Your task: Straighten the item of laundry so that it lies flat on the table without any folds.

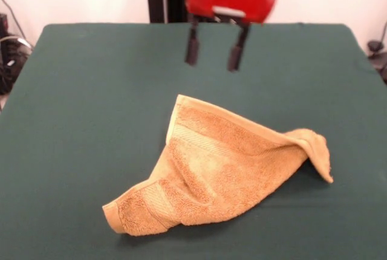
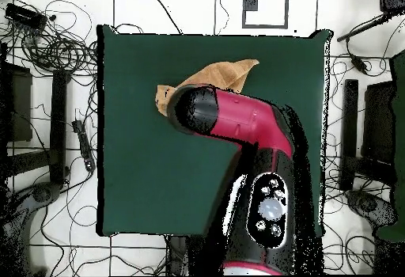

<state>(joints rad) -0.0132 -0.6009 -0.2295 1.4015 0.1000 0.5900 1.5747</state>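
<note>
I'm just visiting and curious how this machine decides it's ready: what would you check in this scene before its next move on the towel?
1. Towel lying flat: not ok. It is folded over itself, with a raised flap at the front view's right end.
2. End effector empty: ok. Its two fingers hang apart and hold nothing.
3. End effector clear of the cloth: ok. In the front view it hovers above the table, beyond the towel's far corner, not touching.
4. Towel fully on the table: ok. Green surface shows all around it.
5. Towel fully seen from above: not ok. The arm covers much of it in the overhead view.
</note>
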